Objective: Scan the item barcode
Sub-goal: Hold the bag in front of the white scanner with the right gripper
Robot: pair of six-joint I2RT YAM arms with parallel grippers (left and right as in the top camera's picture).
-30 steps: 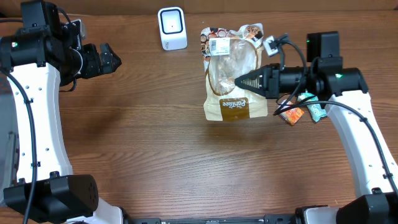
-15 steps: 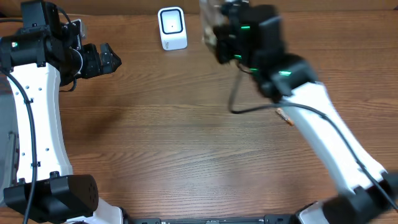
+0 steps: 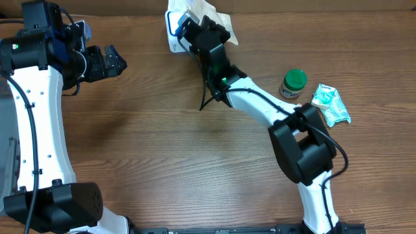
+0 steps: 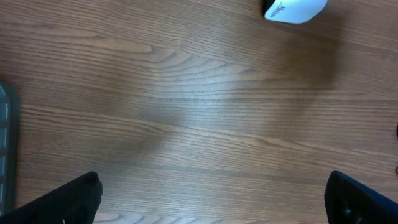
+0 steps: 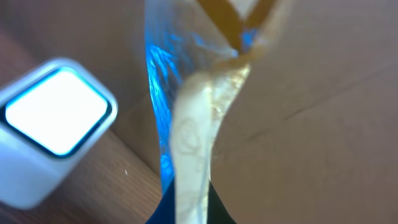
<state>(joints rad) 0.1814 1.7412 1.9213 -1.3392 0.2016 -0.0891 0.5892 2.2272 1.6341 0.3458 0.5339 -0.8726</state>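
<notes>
Where right pincer (image 5: 189,211) clamps, crinkly clear bag (image 5: 194,124), rounded white scanner (image 5: 56,121).

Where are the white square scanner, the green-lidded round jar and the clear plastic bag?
white square scanner (image 5: 56,121), right wrist view, on its glowing window.
green-lidded round jar (image 3: 296,78), overhead view, on its lid.
clear plastic bag (image 5: 189,155), right wrist view, on its crinkled edge.

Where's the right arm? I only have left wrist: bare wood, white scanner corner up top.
Observer: Overhead shows the right pincer at the scanner, shut on the bag.
Operator: Scanner on?
Observer: Right wrist shows its window lit white, with blue glare on the bag's plastic.
Operator: Other items out?
Observer: A green-lidded jar and a teal packet, both on the right side.
</notes>
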